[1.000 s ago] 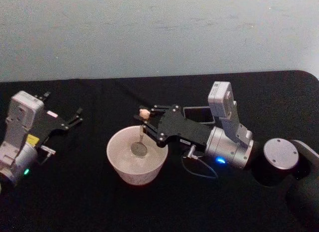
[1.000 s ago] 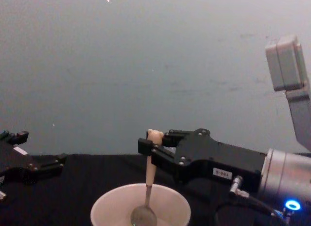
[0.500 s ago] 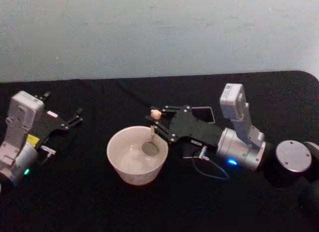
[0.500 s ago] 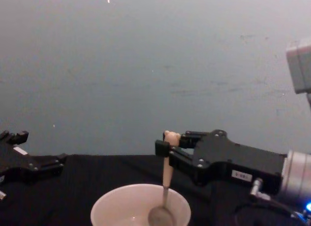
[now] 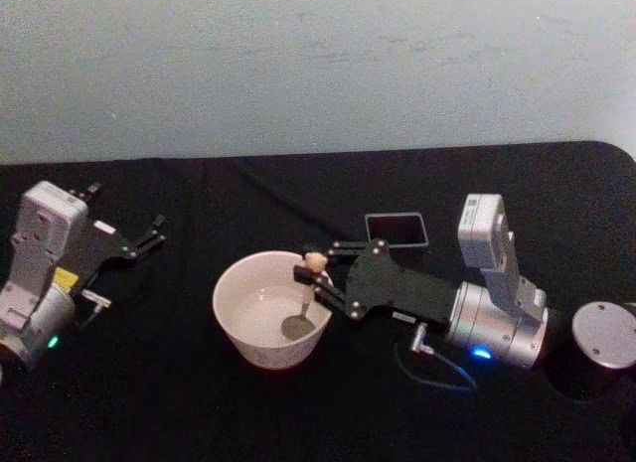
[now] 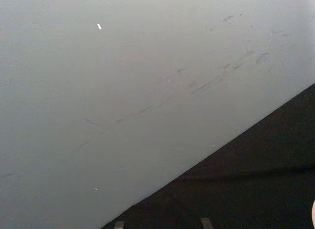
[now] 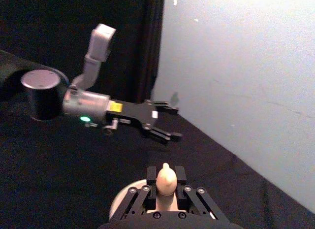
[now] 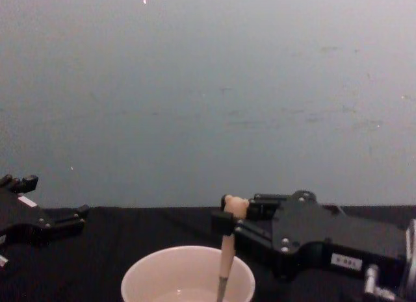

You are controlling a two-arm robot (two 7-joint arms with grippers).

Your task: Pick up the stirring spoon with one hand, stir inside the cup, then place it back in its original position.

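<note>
In the head view, the right end effector (image 5: 316,274) reached in from the right over the wide, round, cream-white cup (image 5: 266,351). It pinched the slim stirring spoon (image 5: 304,299), beige-handled, bear-headed, with a small shiny metal bowl, just below the bear head. The spoon hung steeply, its bowl down inside the cup near the right wall. The tall dark grey square holder (image 5: 396,229) stood behind that arm on the black cloth-covered desk (image 5: 199,402), apart from the cup. The left end effector (image 5: 149,236) lay parked far to the left, fingers spread and holding nothing.

The left wrist view gave a pale grey wall (image 6: 147,91) and a strip of the desk (image 6: 256,179).

In the right wrist view, the bear head (image 7: 166,179) stood up between the two pads of the right end effector (image 7: 166,187), which were pressed against the handle. The cup's rim (image 7: 120,199) curved just beneath, and the left end effector (image 7: 174,123) showed beyond, spread.

In the chest view, the spoon (image 8: 226,253) leaned slightly and dropped behind the cup's near rim (image 8: 156,276). The right end effector (image 8: 227,223) gripped it high, and the left end effector (image 8: 78,217) rested low at the left.

The spoon looked light and stiff. A grasp so near the top probably left a long lever that could swivel in the pinch, though the bear head should stop it sliding down through the pads. The cup seemed light enough to shift if the spoon pressed its wall.
</note>
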